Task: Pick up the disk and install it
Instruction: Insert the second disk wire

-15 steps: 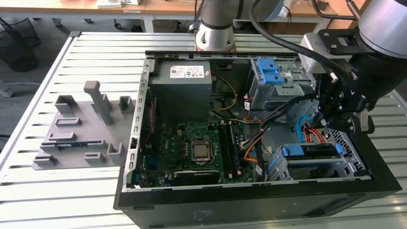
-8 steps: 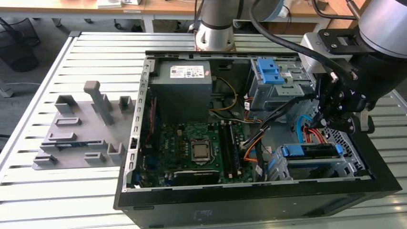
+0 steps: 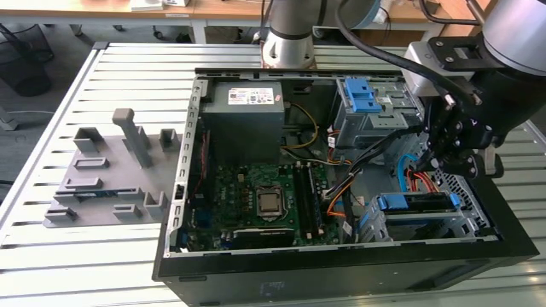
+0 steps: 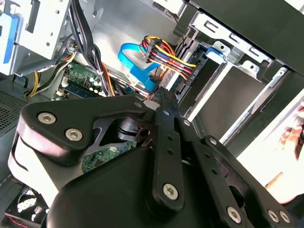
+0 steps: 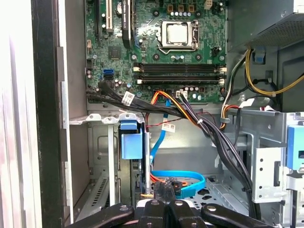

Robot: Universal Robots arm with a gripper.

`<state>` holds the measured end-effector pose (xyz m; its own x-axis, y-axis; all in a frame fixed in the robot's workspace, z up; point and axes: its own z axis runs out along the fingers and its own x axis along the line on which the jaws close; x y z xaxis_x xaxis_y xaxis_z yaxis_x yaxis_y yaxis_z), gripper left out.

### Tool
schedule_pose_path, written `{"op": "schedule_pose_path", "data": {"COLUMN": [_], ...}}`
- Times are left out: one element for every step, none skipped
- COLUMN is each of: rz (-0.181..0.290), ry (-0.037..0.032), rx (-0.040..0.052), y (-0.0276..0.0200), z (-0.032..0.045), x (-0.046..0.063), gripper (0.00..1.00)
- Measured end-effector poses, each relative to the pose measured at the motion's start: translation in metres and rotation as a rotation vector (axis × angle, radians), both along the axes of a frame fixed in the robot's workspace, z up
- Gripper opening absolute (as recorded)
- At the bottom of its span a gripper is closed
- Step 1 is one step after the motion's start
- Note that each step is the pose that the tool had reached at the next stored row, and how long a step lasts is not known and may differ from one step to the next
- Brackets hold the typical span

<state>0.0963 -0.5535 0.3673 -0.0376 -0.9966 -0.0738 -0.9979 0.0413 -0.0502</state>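
Nearest me, by the near right corner of the computer case (image 3: 341, 265), the disk (image 3: 416, 203) sits slotted in its bay, blue bracket outward, so it looks seated or nearly so. Just above it the gripper (image 3: 436, 165) reaches down among the cables (image 3: 415, 178), jaws together, probably to grasp rather than nudge. Farther back, the power supply (image 3: 243, 121) stands against the case's far edge.
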Motion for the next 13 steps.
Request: {"op": "schedule_pose_path", "data": {"rz": [0.0,0.0,0.0,0.0,0.0,0.0,0.0,0.0,0.0,0.0,0.0,0.0,0.0], "ry": [0.0007,0.0015,0.0024,0.0036,0.0051,0.0064,0.0081,0.0105,0.0137,0.0176,0.022,0.0257,0.0285], "rx": [0.0002,0.0001,0.0004,0.0005,0.0002,0.0,-0.0005,-0.0025,-0.0042,-0.0054,-0.006,-0.006,-0.0062], "y": [0.0001,0.0003,0.0006,0.0012,0.0019,0.0027,0.0036,0.0051,0.0071,0.0093,0.0113,0.0127,0.0135], "z": [0.0011,0.0021,0.0024,0.0025,0.0026,0.0027,0.0026,0.0027,0.0026,0.0024,0.0021,0.0017,0.0014], "x": [0.0,0.0,0.0,0.0,0.0,0.0,0.0,0.0,0.001,0.001,0.001,0.001,0.001], "gripper": [0.11,0.11,0.11,0.11,0.18,0.18,0.18,0.18,0.19,0.19,0.25,0.25,0.25]}}
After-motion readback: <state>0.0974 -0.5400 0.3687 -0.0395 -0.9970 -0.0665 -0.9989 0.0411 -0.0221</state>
